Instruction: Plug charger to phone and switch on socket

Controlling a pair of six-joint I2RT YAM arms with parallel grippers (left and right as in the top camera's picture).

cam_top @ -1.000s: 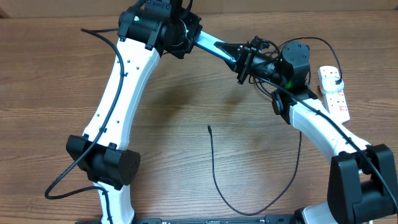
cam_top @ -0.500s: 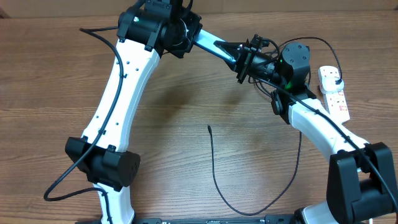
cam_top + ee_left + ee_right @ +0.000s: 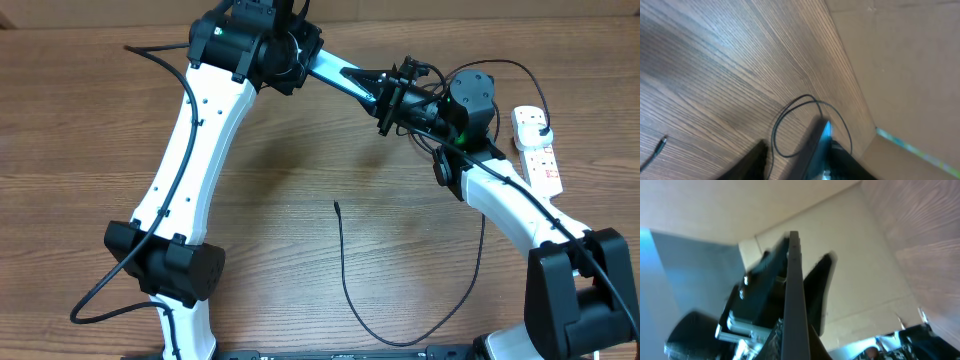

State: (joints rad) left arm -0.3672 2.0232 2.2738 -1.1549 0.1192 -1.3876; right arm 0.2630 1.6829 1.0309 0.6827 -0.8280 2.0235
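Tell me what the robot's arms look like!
The left arm and right arm have smooth white shells with chunky black joints. Thin black cables run along them. A tiny green light glows on the right arm. The fingers are black.

Lab setup: wood-grain table [image 3: 80, 120], cardboard backdrop [image 3: 910, 60].
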